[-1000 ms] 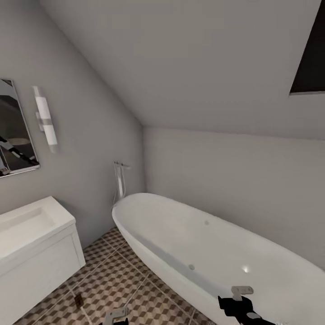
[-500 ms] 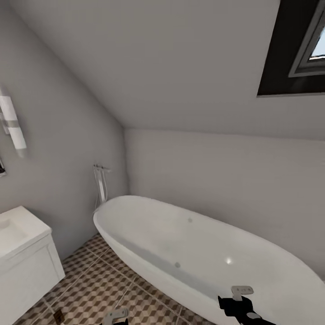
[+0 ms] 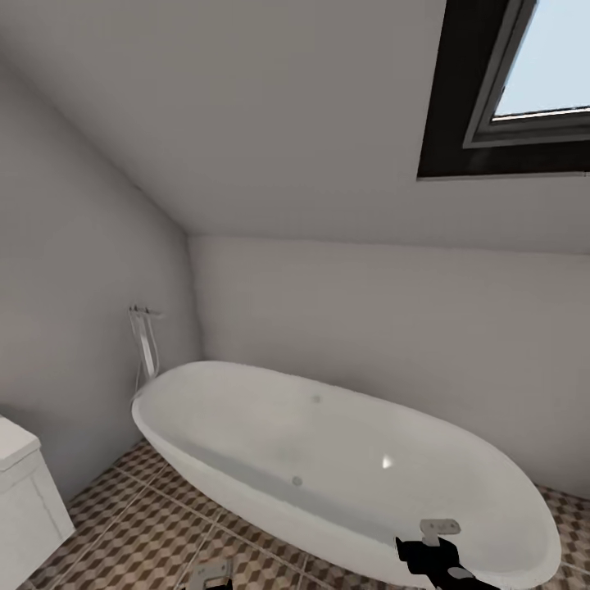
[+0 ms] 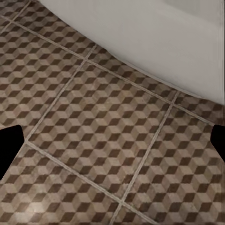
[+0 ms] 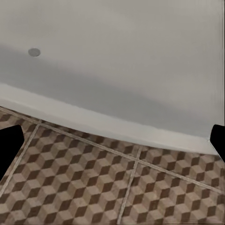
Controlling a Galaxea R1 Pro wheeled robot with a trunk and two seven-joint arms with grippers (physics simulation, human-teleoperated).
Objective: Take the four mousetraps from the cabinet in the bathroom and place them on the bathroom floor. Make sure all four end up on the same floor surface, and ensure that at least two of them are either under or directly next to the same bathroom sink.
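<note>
While the robot faces the bathtub [image 3: 344, 459], no mousetraps in sight and its grippers' state unclear, it should turn slowly, scanning the bathroom floor [image 4: 103, 140].

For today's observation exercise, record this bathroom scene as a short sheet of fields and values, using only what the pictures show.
room: bathroom under a sloping ceiling with a skylight
main fixture: white oval bathtub, empty, standing on the floor
floor: bathroom floor of cube-patterned brown and beige tiles with pale grout
left edge: corner of a white drawer unit
wall fitting: chrome tap by the tub's far end
right pincer: low in the head view, in front of the tub; grip state unclear
mousetraps: none to report in these pictures
</note>
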